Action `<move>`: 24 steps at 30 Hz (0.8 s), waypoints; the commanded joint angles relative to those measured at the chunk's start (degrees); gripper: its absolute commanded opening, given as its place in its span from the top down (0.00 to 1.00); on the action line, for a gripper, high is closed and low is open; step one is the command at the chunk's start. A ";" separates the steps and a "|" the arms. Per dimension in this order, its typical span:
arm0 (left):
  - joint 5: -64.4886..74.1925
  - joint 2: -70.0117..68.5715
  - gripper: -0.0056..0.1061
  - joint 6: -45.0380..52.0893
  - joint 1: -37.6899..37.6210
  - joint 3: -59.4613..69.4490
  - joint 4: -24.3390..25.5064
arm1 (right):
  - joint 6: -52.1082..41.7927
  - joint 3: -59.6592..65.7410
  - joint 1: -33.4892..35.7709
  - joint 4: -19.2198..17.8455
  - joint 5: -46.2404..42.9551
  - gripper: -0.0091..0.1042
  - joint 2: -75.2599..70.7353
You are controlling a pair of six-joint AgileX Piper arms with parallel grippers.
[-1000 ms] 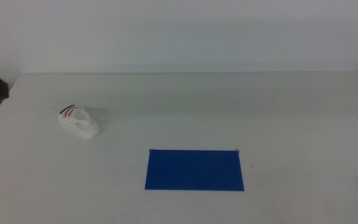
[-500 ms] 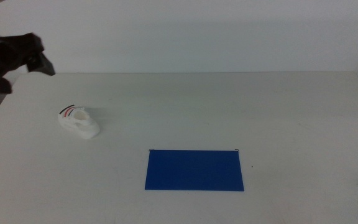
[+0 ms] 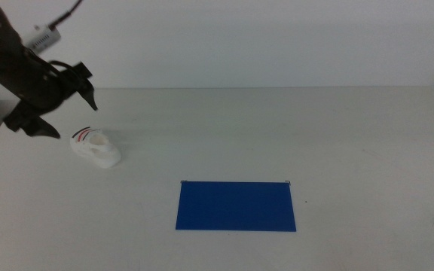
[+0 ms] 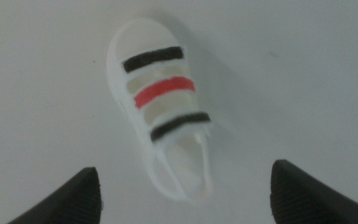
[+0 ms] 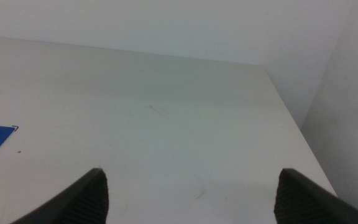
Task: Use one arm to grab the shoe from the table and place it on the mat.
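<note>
Now left arm [image 3: 29, 79] over shoe [image 3: 95, 147], fingers [image 3: 90, 96] apart

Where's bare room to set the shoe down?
The whole mat is bare, as is the table to its right. The only crowded spot is far left, where the left hand hangs open above the shoe.

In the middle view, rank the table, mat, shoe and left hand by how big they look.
1. Table
2. Mat
3. Left hand, though it hangs above the table, nearer the camera, so its look may mislead
4. Shoe
</note>
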 commanded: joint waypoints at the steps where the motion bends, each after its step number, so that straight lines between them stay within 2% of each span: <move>1: -1.76 0.33 0.11 -1.80 -0.46 -3.37 -0.41 | -0.59 0.29 -0.10 -0.46 -4.19 0.23 0.21; 9: -1.91 10.43 0.11 -3.25 -2.50 -9.00 -0.01 | -0.59 0.29 -0.10 -0.46 -4.19 0.23 0.21; 17: -1.06 13.14 0.12 -4.81 -2.56 -10.03 0.75 | -0.59 0.29 -0.10 -0.46 -4.19 0.23 0.21; 20: -1.06 13.14 0.18 -5.14 -2.50 -10.03 1.19 | -0.59 0.29 -0.10 -0.46 -4.19 0.23 0.21; 22: -1.00 13.14 0.25 -5.14 -2.50 -10.03 1.19 | -0.59 0.29 -0.10 -0.46 -4.19 0.23 0.21; 24: -0.88 13.14 0.37 -5.14 -2.50 -10.03 1.19 | -0.59 0.29 -0.10 -0.46 -4.19 0.23 0.21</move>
